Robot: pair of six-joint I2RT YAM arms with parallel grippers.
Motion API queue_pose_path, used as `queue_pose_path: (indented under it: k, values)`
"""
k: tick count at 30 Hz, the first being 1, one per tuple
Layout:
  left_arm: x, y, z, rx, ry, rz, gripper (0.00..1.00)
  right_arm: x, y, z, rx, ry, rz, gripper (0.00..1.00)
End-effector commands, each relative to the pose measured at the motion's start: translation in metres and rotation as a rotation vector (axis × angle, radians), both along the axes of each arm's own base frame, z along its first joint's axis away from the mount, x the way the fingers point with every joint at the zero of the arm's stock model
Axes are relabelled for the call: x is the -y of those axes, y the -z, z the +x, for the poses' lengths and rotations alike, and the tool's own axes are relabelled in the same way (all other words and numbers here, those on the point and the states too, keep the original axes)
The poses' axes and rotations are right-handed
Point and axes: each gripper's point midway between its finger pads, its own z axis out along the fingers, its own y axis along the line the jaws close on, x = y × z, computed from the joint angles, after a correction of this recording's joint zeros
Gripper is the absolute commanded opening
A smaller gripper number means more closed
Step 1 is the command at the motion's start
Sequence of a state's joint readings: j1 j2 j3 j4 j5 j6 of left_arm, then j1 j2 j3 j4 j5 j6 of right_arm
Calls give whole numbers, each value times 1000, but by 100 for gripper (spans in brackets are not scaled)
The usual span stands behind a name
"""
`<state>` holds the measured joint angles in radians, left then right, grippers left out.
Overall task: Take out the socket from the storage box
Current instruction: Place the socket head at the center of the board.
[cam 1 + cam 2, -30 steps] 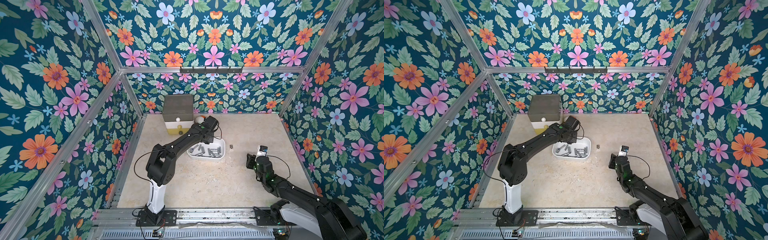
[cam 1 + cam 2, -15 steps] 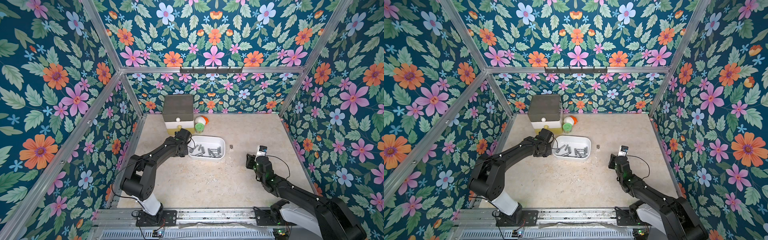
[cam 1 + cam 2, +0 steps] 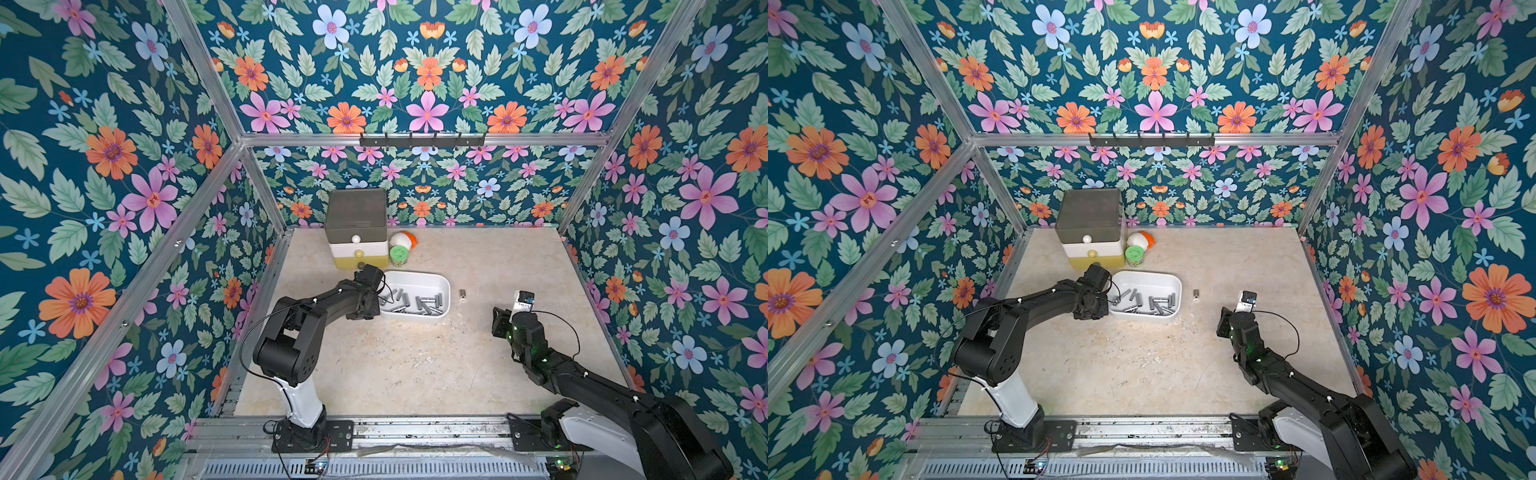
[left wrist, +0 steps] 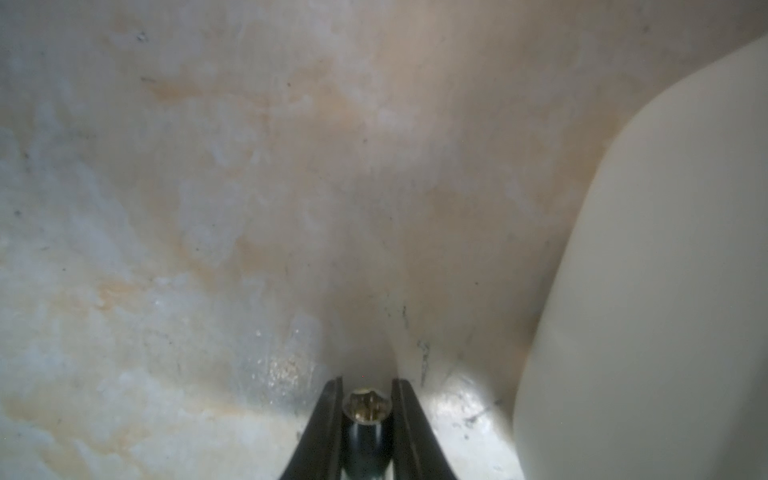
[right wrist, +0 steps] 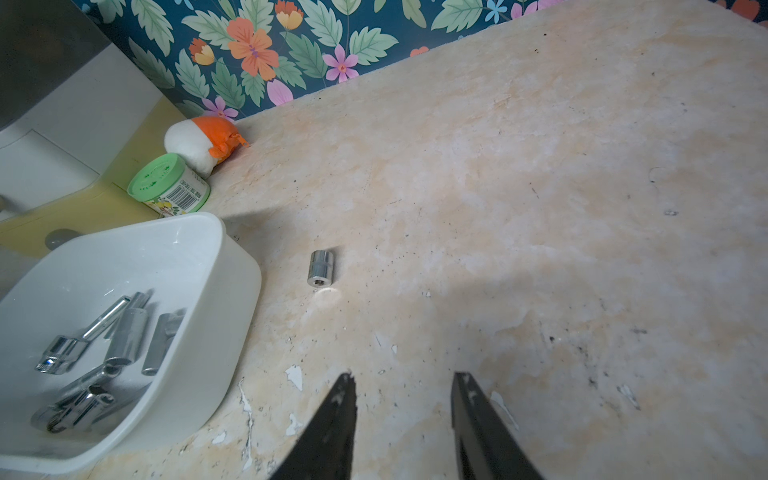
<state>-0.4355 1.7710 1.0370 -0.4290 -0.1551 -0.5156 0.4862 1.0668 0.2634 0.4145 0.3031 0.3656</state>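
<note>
The storage box (image 3: 419, 279) (image 3: 1148, 277) is a shallow white tub in mid-table, with several chrome sockets (image 3: 409, 302) lying in it. My left gripper (image 4: 366, 384) is shut on one small chrome socket (image 4: 365, 405), held end-on between its fingers close above the bare table beside the storage box wall (image 4: 648, 291). In both top views it (image 3: 365, 312) (image 3: 1090, 312) points down at the box's left end. Another socket (image 3: 462, 293) (image 5: 320, 268) lies loose right of the box. My right gripper (image 5: 405, 378) (image 3: 500, 322) is open and empty, low over the table.
A grey, white and yellow drawer tower (image 3: 357, 232) stands behind the box at the back wall. Beside it are a green-lidded tub (image 3: 400, 254) and a white and orange plush (image 3: 402, 240). Floral walls close in three sides.
My left arm drew back from over the box's far side to its left end and came down low with its load. The right arm stayed still.
</note>
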Motion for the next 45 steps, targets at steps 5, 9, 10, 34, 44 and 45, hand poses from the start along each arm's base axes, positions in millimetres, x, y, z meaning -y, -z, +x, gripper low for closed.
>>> queue_pose_path:
  k: [5, 9, 10, 34, 44, 45]
  values:
    - [-1, 3, -1, 0, -3, -9, 7, -1, -5, 2, 14, 4, 10, 43]
    - [-2, 2, -1, 2, -4, -12, 17, 0, -6, 2, 19, 7, 11, 43]
    - [-1, 2, -1, 2, -3, -14, 19, 0, -6, 2, 19, 6, 10, 43]
    - [-6, -18, -3, 37, -5, -16, 40, 0, -4, 3, 13, 7, 8, 43]
    - [-10, -58, -4, 128, -21, -45, 43, 1, -5, 2, 11, 10, 3, 43]
    - [-10, -70, -5, 148, -19, -54, 43, 0, -5, 2, 12, 9, 4, 43]
